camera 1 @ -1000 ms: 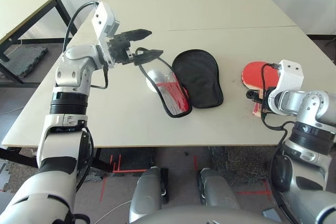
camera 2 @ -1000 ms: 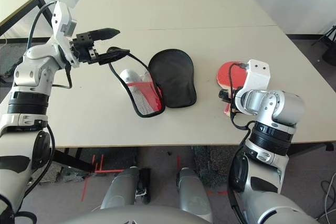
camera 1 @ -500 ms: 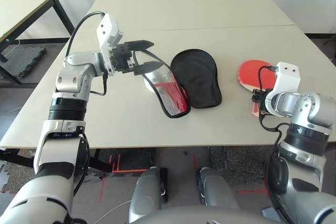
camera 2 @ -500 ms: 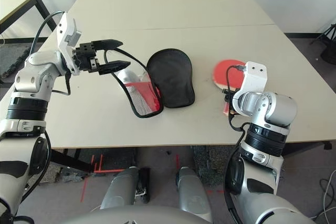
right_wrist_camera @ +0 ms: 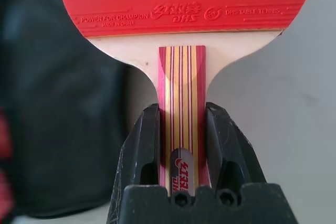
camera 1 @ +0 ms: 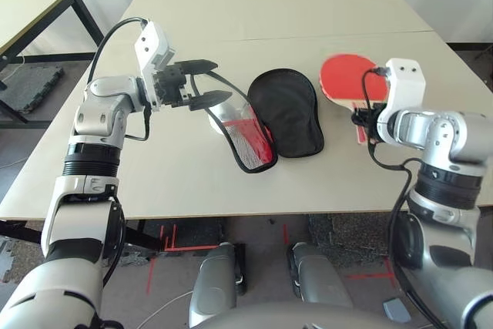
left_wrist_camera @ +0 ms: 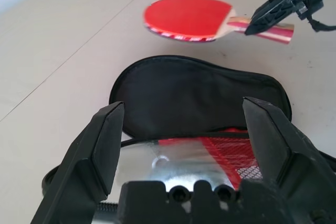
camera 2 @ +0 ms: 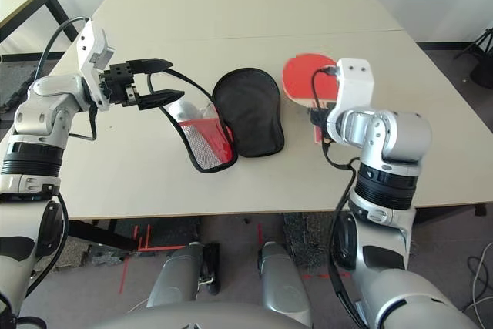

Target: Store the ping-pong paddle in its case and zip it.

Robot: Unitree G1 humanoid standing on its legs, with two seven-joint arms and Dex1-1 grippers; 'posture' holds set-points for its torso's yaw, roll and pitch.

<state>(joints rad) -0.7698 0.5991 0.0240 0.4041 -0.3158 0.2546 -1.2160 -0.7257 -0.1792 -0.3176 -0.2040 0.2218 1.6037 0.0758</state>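
on the pale beige surface (camera 1: pixel 177 182), in front of the robot, the open red-and-black zip case with mesh pocket (camera 1: pixel 286 113) is laid flat, its black-lined half beside its red mesh half. the red rubber paddle with striped wooden handle (right_wrist_camera: pixel 182 93) is held above the surface, to the right of the case, its handle clamped between the fingers of the right black pincer (right_wrist_camera: pixel 182 109). the left black pincer (left_wrist_camera: pixel 184 106) is held with fingers wide apart at the case's mesh half. clear plastic (left_wrist_camera: pixel 168 163) is seen in that half.
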